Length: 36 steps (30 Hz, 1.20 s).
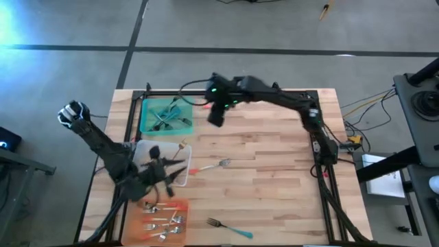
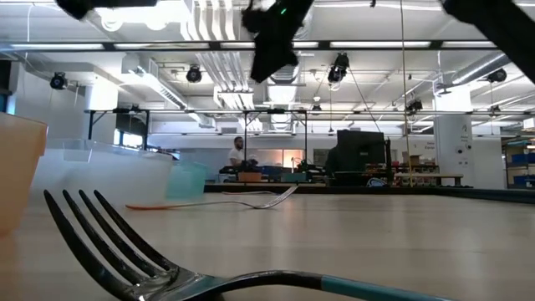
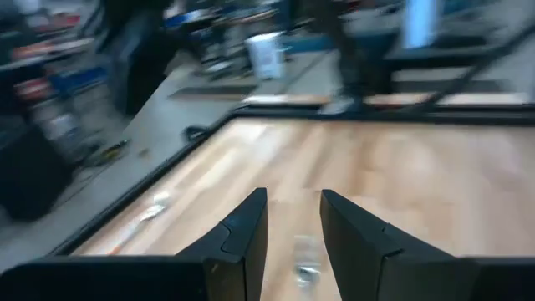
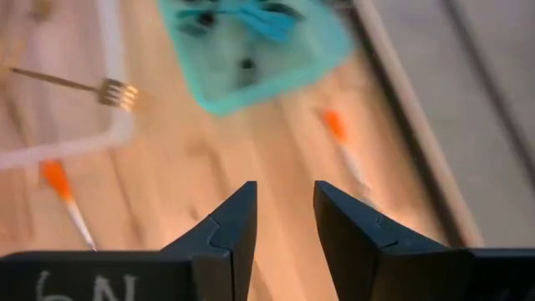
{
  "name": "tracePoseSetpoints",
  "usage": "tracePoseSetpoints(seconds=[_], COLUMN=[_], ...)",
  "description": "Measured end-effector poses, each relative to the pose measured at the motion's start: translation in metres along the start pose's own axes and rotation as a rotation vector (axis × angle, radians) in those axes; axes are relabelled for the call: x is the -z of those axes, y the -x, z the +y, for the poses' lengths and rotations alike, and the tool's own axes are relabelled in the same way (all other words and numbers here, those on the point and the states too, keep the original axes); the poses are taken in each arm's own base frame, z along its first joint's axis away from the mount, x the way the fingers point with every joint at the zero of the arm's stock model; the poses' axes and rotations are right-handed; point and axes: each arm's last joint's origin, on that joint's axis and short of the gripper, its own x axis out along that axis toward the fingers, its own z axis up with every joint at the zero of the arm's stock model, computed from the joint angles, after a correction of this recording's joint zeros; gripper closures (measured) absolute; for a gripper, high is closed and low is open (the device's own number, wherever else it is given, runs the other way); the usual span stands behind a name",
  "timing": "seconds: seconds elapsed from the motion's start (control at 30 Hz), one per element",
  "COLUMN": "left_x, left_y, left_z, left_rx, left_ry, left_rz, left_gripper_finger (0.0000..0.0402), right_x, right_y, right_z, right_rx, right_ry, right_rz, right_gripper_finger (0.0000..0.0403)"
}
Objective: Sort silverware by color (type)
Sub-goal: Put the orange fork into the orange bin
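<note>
Forks (image 1: 164, 118) with blue handles lie in the green tray (image 1: 146, 123); orange-handled ones fill the orange tray (image 1: 139, 232). Right gripper (image 1: 215, 115) hangs beside the green tray, fingers parted, empty. Left gripper (image 1: 171, 184) hovers over the clear tray (image 1: 180, 155), fingers slightly apart, holding nothing.

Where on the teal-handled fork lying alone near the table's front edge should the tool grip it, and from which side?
Grip the teal-handled fork at mid-handle, coming straight down from above. It lies flat on bare wood, apart from the orange tray, so only the top is reachable. The handle is slim and straight; set the fingers across it, clear of the splayed tines.
</note>
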Motion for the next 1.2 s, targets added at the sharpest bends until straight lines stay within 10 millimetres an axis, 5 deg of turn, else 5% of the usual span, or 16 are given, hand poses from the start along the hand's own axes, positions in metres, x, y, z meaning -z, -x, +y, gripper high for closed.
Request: tracePoseSetpoints(seconds=[0.1, 0.2, 0.5, 0.8, 1.03, 1.2], left_x=[0.004, -0.002, -0.004, 0.0, 0.006, 0.009], left_y=[-0.033, -0.07, -0.156, -0.218, -0.279, -0.304], left_z=[0.011, 0.028, 0.088, 0.118, 0.134, 0.159], left_rx=[-0.064, 0.063, 0.306, 0.2, 0.211, 0.213], left_ry=[-0.004, 0.041, 0.081, -0.095, -0.222, -0.199], left_rz=[0.063, 0.174, 0.429, 0.703, 0.828, 0.872], left_gripper_finger=[0.0306, 0.0306, 0.0306, 0.0306, 0.0306, 0.0305], right_x=[0.007, 0.015, 0.036, 0.041, 0.039, 0.038], right_y=[0.045, 0.079, 0.149, 0.171, 0.17, 0.167], right_z=[-0.005, -0.009, -0.009, -0.008, -0.008, -0.008], right_rx=[0.11, 0.187, 0.174, 0.156, 0.152, 0.153], right_ry=[-0.021, -0.055, -0.112, -0.149, -0.151, -0.15], right_rz=[-0.003, -0.026, -0.092, -0.145, -0.164, -0.155], right_gripper_finger=[0.0297, 0.0298, 0.0294, 0.0293, 0.0303, 0.0305])
